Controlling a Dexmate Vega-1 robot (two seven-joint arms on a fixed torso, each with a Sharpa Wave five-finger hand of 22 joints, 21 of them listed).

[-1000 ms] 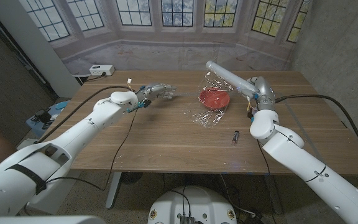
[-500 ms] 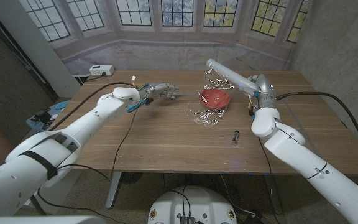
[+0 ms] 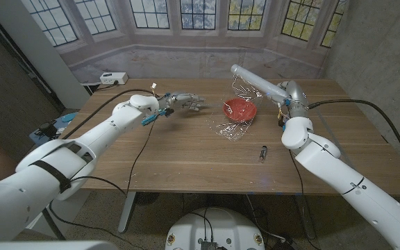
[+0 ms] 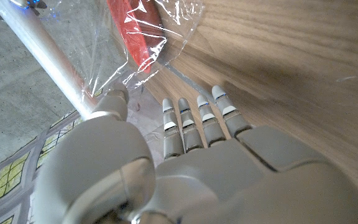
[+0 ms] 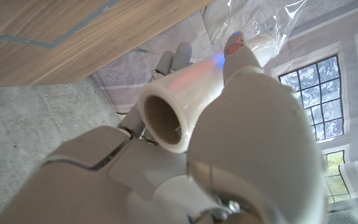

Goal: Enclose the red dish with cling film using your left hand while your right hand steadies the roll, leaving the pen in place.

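My right hand (image 3: 281, 95) grips the cling film roll (image 3: 254, 82); my left hand (image 3: 186, 102), fingers spread, holds nothing beside the film-draped red dish (image 3: 239, 109).

A wooden table (image 3: 186, 156) stands before a bay of leaded windows (image 3: 198, 12) above a grey stone sill. A white box with buttons (image 3: 112, 78) sits at the table's far left corner. A grey concrete wall (image 3: 384, 48) rises to the right.
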